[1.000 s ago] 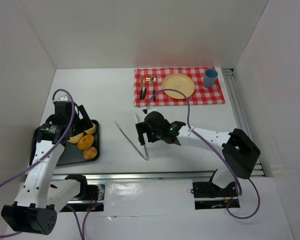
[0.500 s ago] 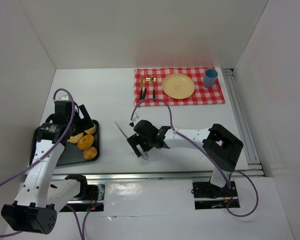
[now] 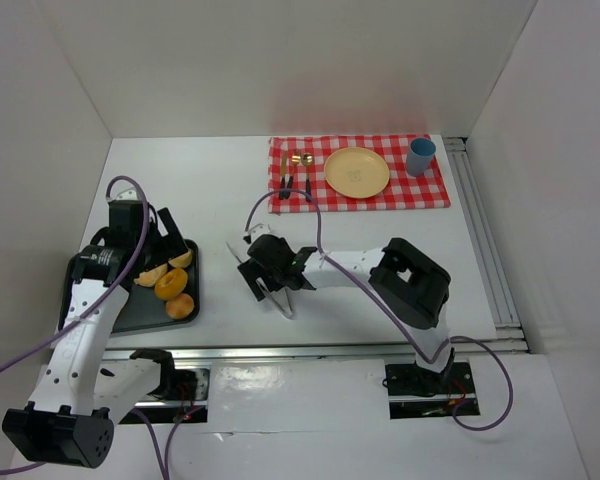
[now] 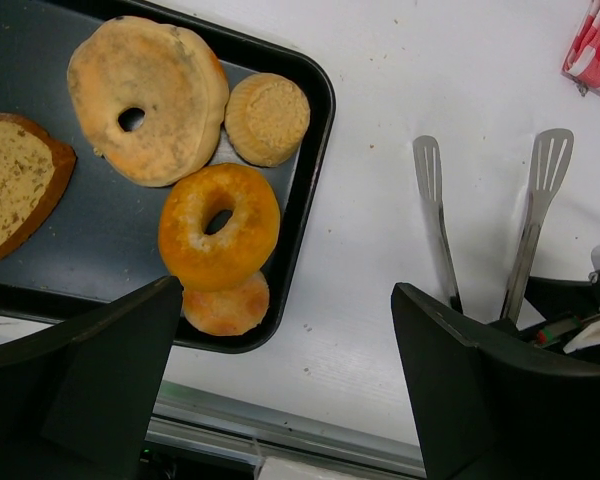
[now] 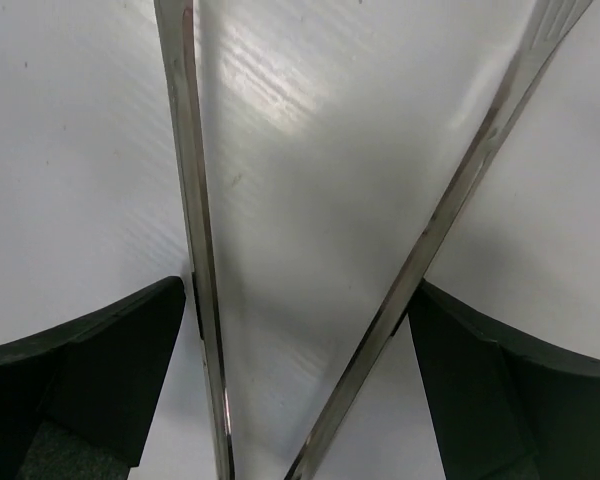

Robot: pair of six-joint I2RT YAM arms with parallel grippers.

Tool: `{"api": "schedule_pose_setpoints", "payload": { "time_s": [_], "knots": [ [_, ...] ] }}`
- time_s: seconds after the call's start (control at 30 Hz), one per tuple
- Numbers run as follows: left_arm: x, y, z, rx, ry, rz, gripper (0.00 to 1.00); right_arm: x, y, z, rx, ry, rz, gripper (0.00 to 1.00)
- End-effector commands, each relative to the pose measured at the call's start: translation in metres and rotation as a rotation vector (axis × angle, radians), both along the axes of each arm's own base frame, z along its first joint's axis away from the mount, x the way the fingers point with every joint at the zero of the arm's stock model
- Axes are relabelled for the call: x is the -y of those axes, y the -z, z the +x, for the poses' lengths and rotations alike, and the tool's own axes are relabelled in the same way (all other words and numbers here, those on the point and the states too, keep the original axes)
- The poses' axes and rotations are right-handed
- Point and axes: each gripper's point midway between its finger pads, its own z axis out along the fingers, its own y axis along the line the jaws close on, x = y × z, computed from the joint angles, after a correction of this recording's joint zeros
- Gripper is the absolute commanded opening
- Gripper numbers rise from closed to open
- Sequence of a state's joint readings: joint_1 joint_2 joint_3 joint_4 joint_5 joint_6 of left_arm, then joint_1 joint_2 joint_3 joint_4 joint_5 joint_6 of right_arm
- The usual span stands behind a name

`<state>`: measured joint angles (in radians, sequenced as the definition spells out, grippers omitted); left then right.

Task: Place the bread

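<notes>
Several breads lie on a black tray (image 4: 317, 131): a pale bagel (image 4: 148, 98), an orange ring (image 4: 218, 225), a brown slice (image 4: 15, 180) and two small buns (image 4: 267, 118). My left gripper (image 4: 285, 300) hangs open above the tray's right edge, holding nothing. Metal tongs (image 4: 435, 220) lie on the table right of the tray. My right gripper (image 5: 298, 290) is open and low over the tongs (image 5: 190, 200). Both tong arms run between its fingers (image 5: 110, 345), close against their inner faces. From above, the right gripper (image 3: 260, 283) sits between the tray (image 3: 130, 310) and the table's middle.
At the back, a red checked cloth (image 3: 430, 190) carries a yellow plate (image 3: 357, 172), a blue cup (image 3: 420, 156) and cutlery (image 3: 296, 175). White walls enclose the table. A metal rail runs along the near edge (image 3: 310, 350).
My right arm has swung left and down onto the tongs, so that its open fingers now flank them. The left arm and the breads have not moved.
</notes>
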<state>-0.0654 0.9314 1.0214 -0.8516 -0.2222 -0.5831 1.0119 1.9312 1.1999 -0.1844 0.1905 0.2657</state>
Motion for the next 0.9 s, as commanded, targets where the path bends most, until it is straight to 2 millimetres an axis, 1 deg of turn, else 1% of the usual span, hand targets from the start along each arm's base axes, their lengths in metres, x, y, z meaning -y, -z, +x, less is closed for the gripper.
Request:
{"api": "schedule_pose_setpoints", "payload": {
  "time_s": [0.0, 0.03, 0.07, 0.1, 0.13, 0.17, 0.2, 0.23, 0.27, 0.33, 0.37, 0.4, 0.43, 0.5, 0.53, 0.6, 0.63, 0.67, 0.7, 0.73, 0.77, 0.8, 0.83, 0.87],
  "knots": [
    [0.002, -0.022, 0.006, 0.084, 0.003, -0.013, 0.99, -0.016, -0.008, 0.019, 0.071, 0.055, 0.043, 0.99],
    [0.002, -0.022, 0.006, 0.084, 0.003, -0.013, 0.99, -0.018, -0.008, 0.024, 0.09, 0.067, 0.048, 0.92],
    [0.002, -0.022, 0.006, 0.084, 0.003, -0.013, 0.99, -0.02, -0.009, 0.025, 0.097, 0.068, 0.058, 0.88],
    [0.002, -0.022, 0.006, 0.084, 0.003, -0.013, 0.99, -0.018, -0.01, 0.028, 0.107, 0.09, 0.055, 0.79],
    [0.002, -0.022, 0.006, 0.084, 0.003, -0.013, 0.99, -0.019, -0.017, 0.031, 0.12, 0.109, 0.076, 0.68],
    [0.002, -0.022, 0.006, 0.083, 0.009, -0.007, 0.99, -0.018, -0.018, 0.032, 0.123, 0.123, 0.078, 0.51],
    [0.002, -0.022, 0.006, 0.083, 0.009, -0.006, 0.99, -0.018, -0.027, 0.035, 0.141, 0.132, 0.089, 0.44],
    [-0.003, -0.024, 0.005, 0.095, -0.011, 0.013, 0.99, -0.018, -0.033, 0.035, 0.148, 0.133, 0.101, 0.4],
    [-0.006, -0.024, 0.005, 0.094, -0.013, 0.029, 0.99, -0.017, -0.045, 0.034, 0.155, 0.134, 0.114, 0.36],
    [-0.009, -0.027, 0.003, 0.093, -0.026, 0.043, 0.99, -0.014, -0.056, 0.032, 0.153, 0.134, 0.112, 0.35],
    [-0.011, -0.038, 0.003, 0.119, -0.035, 0.049, 0.99, -0.016, -0.071, 0.029, 0.149, 0.121, 0.135, 0.35],
    [-0.011, -0.041, 0.002, 0.122, -0.036, 0.049, 0.99, -0.016, -0.075, 0.022, 0.122, 0.088, 0.132, 0.35],
    [-0.013, -0.054, 0.002, 0.159, -0.044, 0.053, 0.99, -0.019, -0.085, 0.019, 0.117, 0.059, 0.145, 0.35],
    [-0.015, -0.063, 0.002, 0.175, -0.053, 0.059, 0.99, -0.021, -0.104, 0.009, 0.093, 0.014, 0.17, 0.35],
    [-0.017, -0.073, -0.001, 0.197, -0.062, 0.064, 0.99, -0.026, -0.105, 0.001, 0.054, -0.024, 0.186, 0.35],
    [-0.019, -0.082, 0.0, 0.218, -0.069, 0.068, 0.99, -0.034, -0.121, -0.007, 0.022, -0.067, 0.22, 0.36],
    [-0.02, -0.084, -0.002, 0.217, -0.076, 0.074, 0.99, -0.041, -0.127, -0.014, -0.005, -0.107, 0.253, 0.37],
    [-0.027, -0.095, -0.002, 0.244, -0.104, 0.094, 0.99, -0.047, -0.124, -0.021, -0.026, -0.142, 0.247, 0.42],
    [-0.028, -0.098, -0.004, 0.246, -0.111, 0.1, 0.99, -0.051, -0.126, -0.023, -0.04, -0.154, 0.252, 0.44],
    [-0.028, -0.103, -0.004, 0.258, -0.112, 0.099, 0.99, -0.059, -0.136, -0.026, -0.044, -0.175, 0.266, 0.45],
    [-0.028, -0.107, -0.004, 0.269, -0.113, 0.098, 0.99, -0.064, -0.138, -0.025, -0.047, -0.183, 0.276, 0.45],
    [-0.028, -0.113, -0.006, 0.276, -0.113, 0.097, 0.99, -0.074, -0.142, -0.027, -0.042, -0.196, 0.284, 0.46],
    [-0.028, -0.113, -0.006, 0.277, -0.113, 0.097, 0.99, -0.078, -0.143, -0.024, -0.039, -0.197, 0.289, 0.48],
    [-0.028, -0.117, -0.006, 0.287, -0.114, 0.095, 0.99, -0.082, -0.144, -0.022, -0.036, -0.197, 0.293, 0.48]
  ]
}}
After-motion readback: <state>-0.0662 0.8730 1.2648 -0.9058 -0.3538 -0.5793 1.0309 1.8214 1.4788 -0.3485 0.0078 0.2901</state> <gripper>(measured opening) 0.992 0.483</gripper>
